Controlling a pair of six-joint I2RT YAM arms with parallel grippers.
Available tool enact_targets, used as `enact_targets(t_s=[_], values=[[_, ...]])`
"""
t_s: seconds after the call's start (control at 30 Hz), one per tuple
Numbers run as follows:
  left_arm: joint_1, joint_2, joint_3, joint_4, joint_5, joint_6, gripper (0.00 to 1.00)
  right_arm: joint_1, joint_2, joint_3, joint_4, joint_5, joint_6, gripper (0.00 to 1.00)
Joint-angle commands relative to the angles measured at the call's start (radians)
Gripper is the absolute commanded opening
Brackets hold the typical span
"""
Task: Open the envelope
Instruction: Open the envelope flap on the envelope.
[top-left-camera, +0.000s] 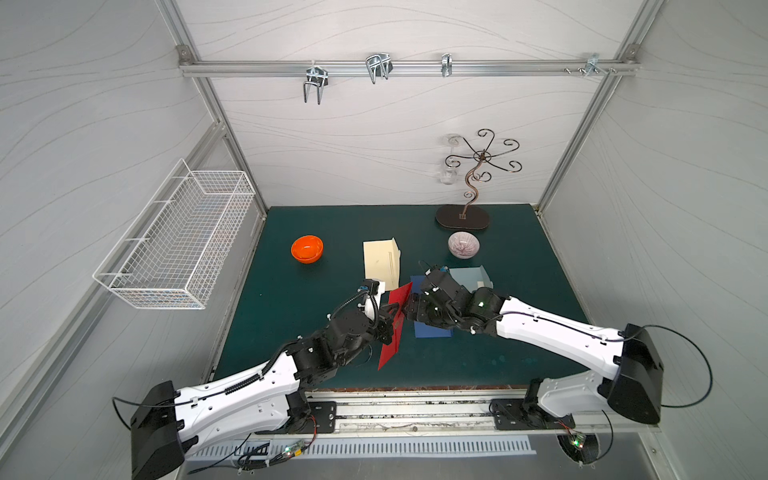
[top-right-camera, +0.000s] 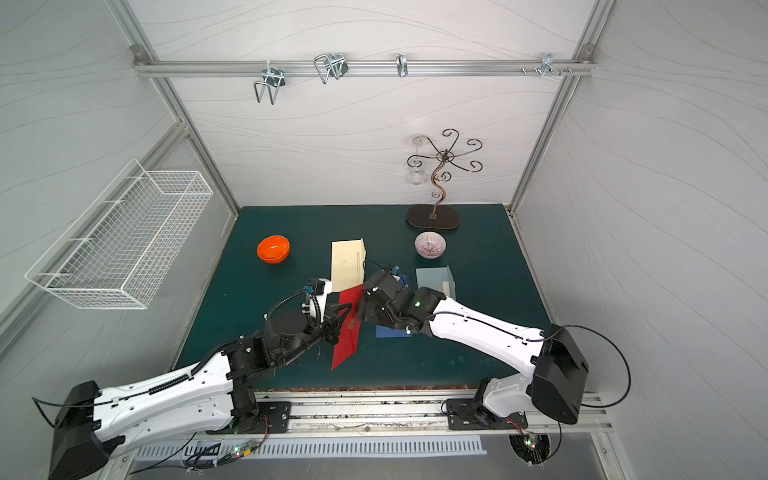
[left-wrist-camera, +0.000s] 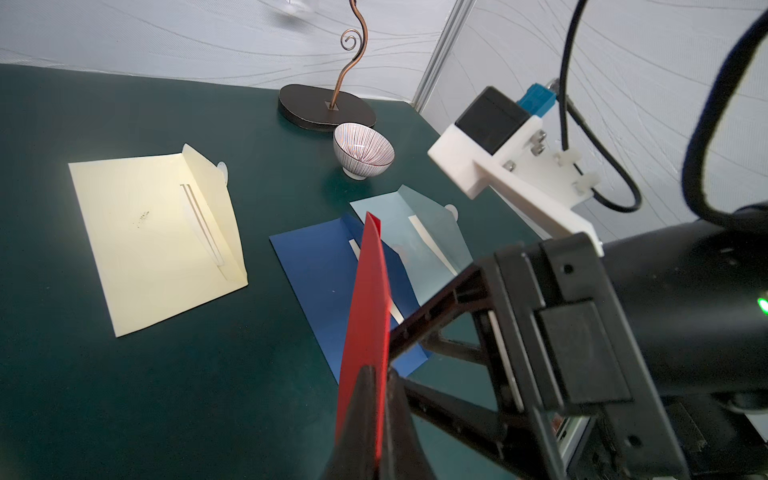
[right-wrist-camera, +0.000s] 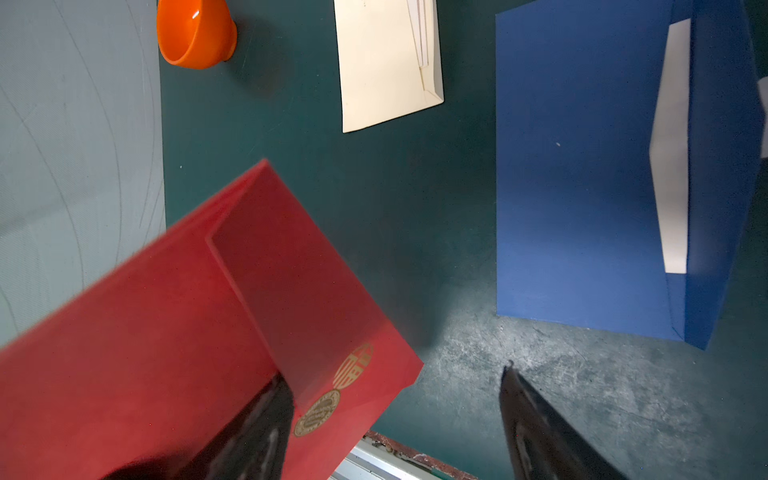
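The left gripper (left-wrist-camera: 379, 374) is clamped on the red envelope (top-left-camera: 395, 332). It holds it on edge, clear of the mat (right-wrist-camera: 415, 187), just beside the blue envelope (top-left-camera: 432, 330) on the left arm's side. The right gripper (right-wrist-camera: 390, 378) hangs wide at the flap (right-wrist-camera: 291, 291), one finger by the gold seal (right-wrist-camera: 322, 411), the other out toward the blue envelope. The step looks like catching the flap. Next, a fingertip probably has to slip under the flap edge, pinch it, and peel it back while the left grip holds firm.
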Motion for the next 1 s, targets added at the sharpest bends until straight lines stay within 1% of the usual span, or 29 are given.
enact_targets(t_s=[0.0, 0.3, 0.67, 0.97], values=[[-0.004, -0.003, 0.020, 0.065, 0.020, 0.007, 0.00, 0.006, 0.016, 0.028, -0.048, 0.019, 0.015, 0.79], [-0.004, -0.004, 0.023, 0.059, 0.014, 0.006, 0.00, 0.007, 0.017, 0.034, -0.075, 0.026, 0.016, 0.77], [-0.004, -0.015, 0.020, 0.051, 0.007, 0.014, 0.00, 0.006, 0.052, 0.080, -0.135, 0.035, 0.014, 0.76], [-0.005, -0.014, 0.024, 0.049, 0.009, 0.011, 0.00, 0.008, 0.073, 0.111, -0.216, 0.086, 0.037, 0.75]])
